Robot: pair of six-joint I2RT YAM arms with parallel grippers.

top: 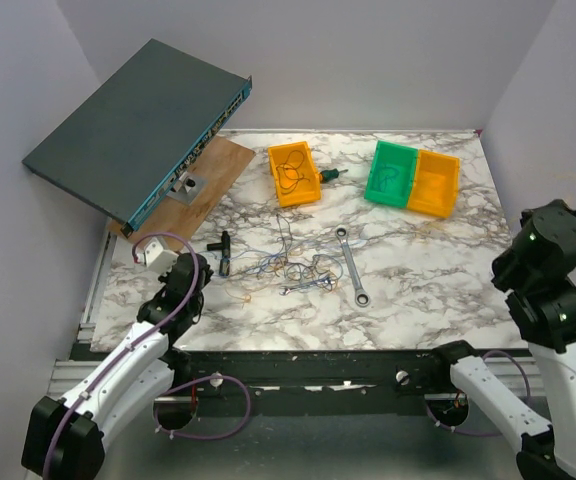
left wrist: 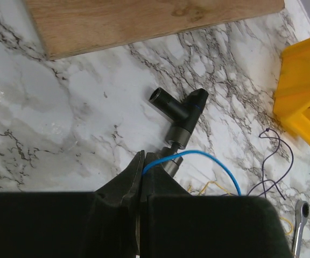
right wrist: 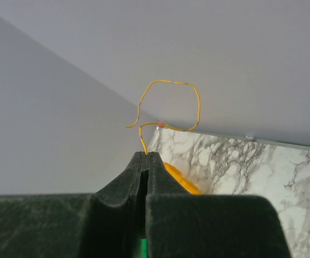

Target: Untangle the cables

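- Nearest the camera, the left arm (top: 133, 355) and right arm (top: 553, 310) rise from the near edge of the marble surface (top: 438, 260), two arms with one end effector each.
- Three bins stand toward the far edge: an orange bin (top: 294, 173), a green bin (top: 392, 172) and a yellow bin (top: 435, 183) touching the green one.
- Two wrenches lie mid-surface: a large wrench (top: 351, 265) and a small wrench (top: 298, 288).
- One black T-shaped fitting (left wrist: 179, 110), one wooden board (top: 203, 180) and one dark flat box (top: 138, 120), tilted over the far left corner, complete the count.
- The cables (top: 293, 265) are hair-thin blue, yellow and dark strands in a loose, sprawling tangle. It lies near the middle of the surface toward the near edge, between the fitting and the large wrench, with the small wrench amid it.
- A dark cable (left wrist: 276, 156) loops on the marble beside the orange bin.
- The left end effector (left wrist: 142, 161) is clenched on the blue cable (left wrist: 209, 157), which arcs out from its fingertips just beside the fitting.
- The right end effector (right wrist: 147, 156) is raised by the right edge and pinched tight on the yellow cable (right wrist: 171, 105), whose free end curls into a loop in the air.
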